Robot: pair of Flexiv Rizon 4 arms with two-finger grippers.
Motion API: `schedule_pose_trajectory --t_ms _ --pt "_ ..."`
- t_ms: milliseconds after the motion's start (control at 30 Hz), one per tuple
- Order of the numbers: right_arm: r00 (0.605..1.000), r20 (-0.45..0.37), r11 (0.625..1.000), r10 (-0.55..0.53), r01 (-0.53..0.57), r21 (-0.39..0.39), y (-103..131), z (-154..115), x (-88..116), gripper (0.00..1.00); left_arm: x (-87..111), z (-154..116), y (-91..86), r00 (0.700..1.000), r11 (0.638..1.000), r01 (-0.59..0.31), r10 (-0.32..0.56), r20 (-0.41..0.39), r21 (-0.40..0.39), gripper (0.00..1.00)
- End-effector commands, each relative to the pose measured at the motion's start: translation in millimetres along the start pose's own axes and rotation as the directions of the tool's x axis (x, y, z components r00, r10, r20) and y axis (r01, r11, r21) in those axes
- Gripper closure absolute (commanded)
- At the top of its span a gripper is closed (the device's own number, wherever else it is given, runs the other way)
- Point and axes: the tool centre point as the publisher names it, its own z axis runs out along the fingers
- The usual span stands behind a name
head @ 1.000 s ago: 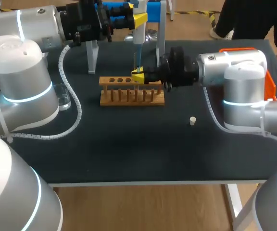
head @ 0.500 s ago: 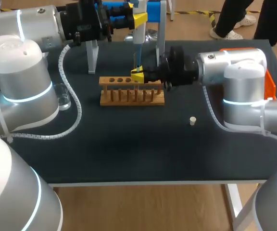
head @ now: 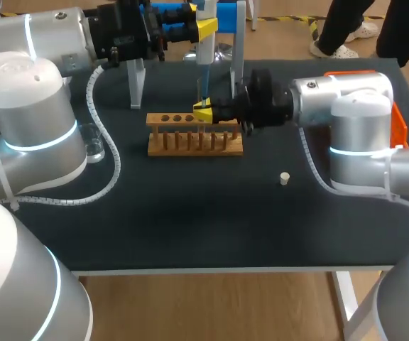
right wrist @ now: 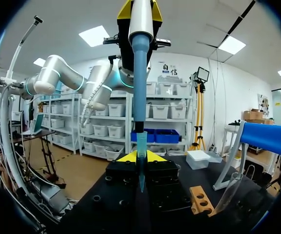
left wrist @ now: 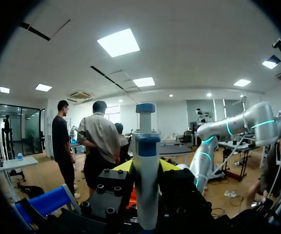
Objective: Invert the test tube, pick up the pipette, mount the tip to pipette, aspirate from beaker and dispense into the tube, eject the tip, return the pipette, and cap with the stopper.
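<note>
My left gripper [head: 206, 28] hangs over the back of the table, shut on the white and blue pipette [head: 204, 50], which points straight down. In the left wrist view the pipette [left wrist: 145, 165] stands upright between the yellow fingertips [left wrist: 167, 165]. Its blue nozzle [head: 203, 91] reaches down to my right gripper [head: 204, 112], which is level above the wooden rack [head: 194, 138]. The right gripper [right wrist: 140, 157] is shut on a thin clear pipette tip [right wrist: 141, 168], held upright, and the pipette's nozzle meets it from above. A glass beaker [head: 93, 142] stands at the left. The small white stopper [head: 285, 177] lies at the right.
The pipette stand, with clear legs [head: 137, 82] and a blue bar [head: 227, 13], rises behind the rack. An orange box [head: 399, 128] sits at the right edge, partly hidden by my right arm. The left arm's white cable [head: 108, 149] loops past the beaker.
</note>
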Motion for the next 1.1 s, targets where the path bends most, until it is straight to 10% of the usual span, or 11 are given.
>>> schedule_pose_trajectory --t_ms 33,1100 --pt "1.0 0.003 1.0 -0.001 0.001 -0.002 2 -2 3 1.0 -0.5 -1 1.2 1.0 1.0 0.0 0.0 -0.003 -0.001 1.0" --pt "1.0 0.016 1.0 -0.016 0.017 -0.017 24 -5 -5 1.0 -0.5 -1 1.2 1.0 1.0 0.0 0.0 -0.003 -0.001 1.0"
